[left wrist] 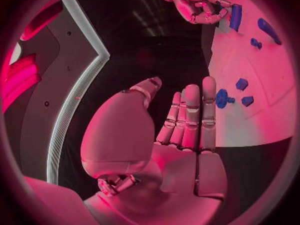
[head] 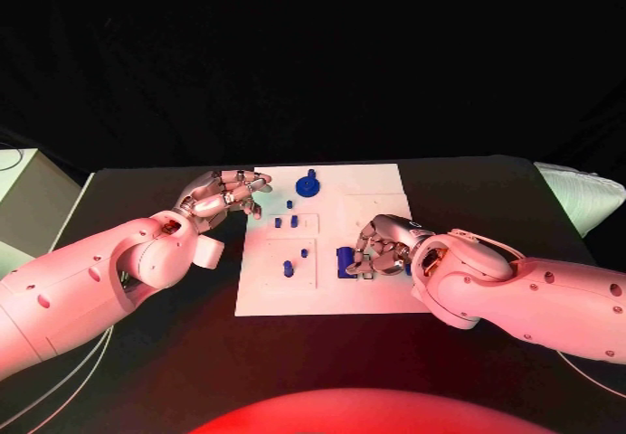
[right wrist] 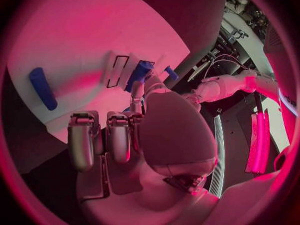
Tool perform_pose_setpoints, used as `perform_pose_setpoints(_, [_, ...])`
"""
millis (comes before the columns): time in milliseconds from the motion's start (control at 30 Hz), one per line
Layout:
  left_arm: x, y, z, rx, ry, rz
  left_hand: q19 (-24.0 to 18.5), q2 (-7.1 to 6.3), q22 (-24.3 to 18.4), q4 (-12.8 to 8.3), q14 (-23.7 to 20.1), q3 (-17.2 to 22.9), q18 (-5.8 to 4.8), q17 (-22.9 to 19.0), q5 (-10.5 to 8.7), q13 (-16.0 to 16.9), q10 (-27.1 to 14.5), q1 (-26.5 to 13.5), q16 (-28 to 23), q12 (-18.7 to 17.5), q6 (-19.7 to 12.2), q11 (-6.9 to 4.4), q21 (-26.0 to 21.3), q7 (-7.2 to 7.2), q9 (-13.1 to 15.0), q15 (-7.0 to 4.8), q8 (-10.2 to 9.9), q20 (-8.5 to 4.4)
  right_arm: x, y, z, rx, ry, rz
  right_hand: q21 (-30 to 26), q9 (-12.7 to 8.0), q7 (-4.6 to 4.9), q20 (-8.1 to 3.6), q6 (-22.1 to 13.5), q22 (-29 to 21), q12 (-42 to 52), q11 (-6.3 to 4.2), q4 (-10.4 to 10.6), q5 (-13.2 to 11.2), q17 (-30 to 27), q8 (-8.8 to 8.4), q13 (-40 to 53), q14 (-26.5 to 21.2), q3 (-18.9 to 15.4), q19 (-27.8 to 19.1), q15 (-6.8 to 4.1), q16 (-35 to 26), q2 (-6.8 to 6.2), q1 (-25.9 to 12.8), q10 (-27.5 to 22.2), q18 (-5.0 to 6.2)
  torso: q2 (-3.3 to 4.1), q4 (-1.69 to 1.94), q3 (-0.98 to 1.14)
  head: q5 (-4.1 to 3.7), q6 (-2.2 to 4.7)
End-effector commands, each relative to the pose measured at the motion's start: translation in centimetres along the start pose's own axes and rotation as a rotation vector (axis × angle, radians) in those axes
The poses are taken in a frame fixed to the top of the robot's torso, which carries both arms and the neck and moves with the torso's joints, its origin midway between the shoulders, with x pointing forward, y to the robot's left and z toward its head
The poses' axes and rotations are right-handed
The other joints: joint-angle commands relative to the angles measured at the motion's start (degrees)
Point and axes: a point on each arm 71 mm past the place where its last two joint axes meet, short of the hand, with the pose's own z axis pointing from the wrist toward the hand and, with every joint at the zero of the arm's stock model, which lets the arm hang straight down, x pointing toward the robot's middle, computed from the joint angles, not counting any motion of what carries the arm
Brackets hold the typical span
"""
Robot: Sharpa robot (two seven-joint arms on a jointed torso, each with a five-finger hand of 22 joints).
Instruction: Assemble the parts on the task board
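Blue block [head: 346,262] near the board's [head: 327,298] right edge partly covered by the right hand [head: 383,246], grip on it not discernible, small pegs' [head: 289,268] shapes too small to be made out

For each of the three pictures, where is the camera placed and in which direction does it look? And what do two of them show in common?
Head view: on the robot's head, looking down at the task board; both arms show.
Left wrist view: behind the left hand, facing the board; the right hand shows too.
Right wrist view: behind the right hand, facing the board.
Shared: head and left wrist views both show the right hand at a blue part.
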Motion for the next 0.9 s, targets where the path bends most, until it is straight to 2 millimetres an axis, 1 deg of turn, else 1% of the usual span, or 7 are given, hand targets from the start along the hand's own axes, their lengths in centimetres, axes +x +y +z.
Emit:
perform_pose_setpoints(33, [0.2, 0.0, 0.0, 0.006, 0.015, -0.004, 0.4, 0.38, -0.1, 0.2, 0.2, -0.1, 0.83, -0.1, 0.19, 0.1, -0.5, 0.0, 0.3, 0.2, -0.5, 0.01, -0.3, 0.43, -0.1, 0.17, 0.2, 0.2, 0.2, 0.0, 0.0, -0.006, 0.022, -0.019, 0.2, 0.2, -0.29, -0.3, -0.3, 13.9, 0.1, -0.36, 0.0, -0.1, 15.1, 0.52, 15.1, 6.1, 0.3, 5.2, -0.34, 0.2, -0.41, -0.7, 6.2, -0.7, 0.01, -0.02, 0.01, 0.08, 0.03])
perform_pose_setpoints(333, [0.2, 0.0, 0.0, 0.004, 0.015, -0.004, 0.4, 0.38, -0.1, 0.2, 0.2, -0.1, 0.83, -0.1, 0.19, 0.1, -0.5, 0.0, 0.3, 0.2, -0.5, 0.01, -0.3, 0.43, -0.1, 0.17, 0.2, 0.2, -0.1, -0.3, -0.5, -0.014, 0.007, 0.002, -0.4, 0.5, -0.11, -0.25, -0.7, 13.7, 0.1, -0.22, 0.1, 0.0, 15.1, 0.97, 15.1, 6.1, 0.1, 5.1, -0.24, 0.2, -1.51, -3.0, 6.2, -0.59, -0.02, -0.05, 0.05, 0.07, 0.04])
perform_pose_setpoints(433, [0.1, 0.0, 0.0, 0.003, 0.015, -0.004, 0.4, 0.38, -0.1, 0.2, 0.2, -0.1, 0.83, -0.1, 0.19, 0.1, -0.5, 0.0, 0.3, 0.2, -0.5, 0.01, -0.3, 0.43, -0.1, 0.17, 0.2, 0.2, -0.6, -0.7, -1.0, -0.012, -0.031, 0.052, -0.9, 0.4, 0.2, -0.13, -1.6, 13.5, 0.1, 0.03, 0.1, 0.4, 15.1, 0.54, 15.1, 6.1, 0.3, 4.9, -0.08, 0.2, -1.57, -4.1, 6.2, -0.48, -0.05, -0.05, 0.04, 0.04, -0.01])
perform_pose_setpoints(600, [0.0, 0.0, -0.1, 0.003, 0.014, -0.003, 0.4, 0.43, -0.1, 0.2, 0.2, -0.1, 0.83, -0.1, 0.19, 0.1, -0.6, 0.1, 0.3, 0.2, -0.6, 0.01, -0.3, 0.43, -0.1, 0.17, 0.3, 0.2, -1.9, -2.2, -2.1, 0.015, -0.102, 0.149, -3.1, -0.9, 1.95, 0.65, -5.1, 12.6, 0.1, 1.46, 0.1, 1.1, 15.1, -2.68, 15.1, 6.1, 1.1, 4.3, 1.02, 0.2, -1.63, -5.1, 6.2, -0.05, -0.04, -0.04, 0.0, -0.08, -0.08])
perform_pose_setpoints(667, [0.0, 0.0, -0.1, 0.004, 0.012, -0.002, 0.4, 0.43, -0.1, 0.2, 0.2, -0.1, 0.83, -0.1, 0.19, 0.1, -0.6, 0.1, 0.3, 0.2, -0.6, 0.01, -0.3, 0.43, -0.1, 0.17, 0.3, 0.2, -2.6, -3.2, -2.4, 0.036, -0.121, 0.178, -3.1, -1.2, 2.25, 0.88, -5.4, 12.6, 0.1, 1.74, 0.0, 1.1, 15.1, -3.34, 15.1, 6.1, 1.3, 4.3, 1.26, 0.2, -1.66, -4.9, 6.2, -0.05, -0.05, -0.18, 0.01, -0.13, 0.03])
perform_pose_setpoints(867, [-0.1, 0.0, -0.1, 0.005, 0.009, -0.001, 0.4, 0.41, -0.1, 0.2, 0.2, -0.2, 0.83, -0.1, 0.18, 0.1, -0.6, 0.1, 0.4, 0.3, -0.6, 0.01, -0.3, 0.43, -0.1, 0.17, 0.3, 0.2, -4.3, -6.8, -2.8, 0.098, -0.106, 0.212, -2.6, -3.0, 4.0, 2.03, -7.7, 12.9, 0.1, 3.28, -0.1, 0.9, 15.1, -7.96, 15.1, 6.1, 2.4, 4.5, 2.51, 0.2, -0.96, -3.8, 6.2, -0.17, -0.04, -0.49, 0.03, -0.36, 0.43])
perform_pose_setpoints(900, [0.0, 0.0, -0.1, 0.005, 0.01, -0.001, 0.4, 0.41, -0.1, 0.2, 0.2, -0.2, 0.83, -0.1, 0.18, 0.1, -0.6, 0.1, 0.4, 0.3, -0.6, 0.01, -0.3, 0.43, -0.1, 0.17, 0.3, 0.2, -4.5, -7.4, -2.9, 0.109, -0.098, 0.205, -2.6, -3.0, 4.03, 2.05, -7.7, 12.9, 0.1, 3.3, -0.1, 0.9, 15.1, -8.06, 15.1, 6.1, 2.4, 4.5, 2.54, 0.2, -0.95, -3.8, 6.2, -0.17, -0.06, -0.51, 0.02, -0.41, 0.44])
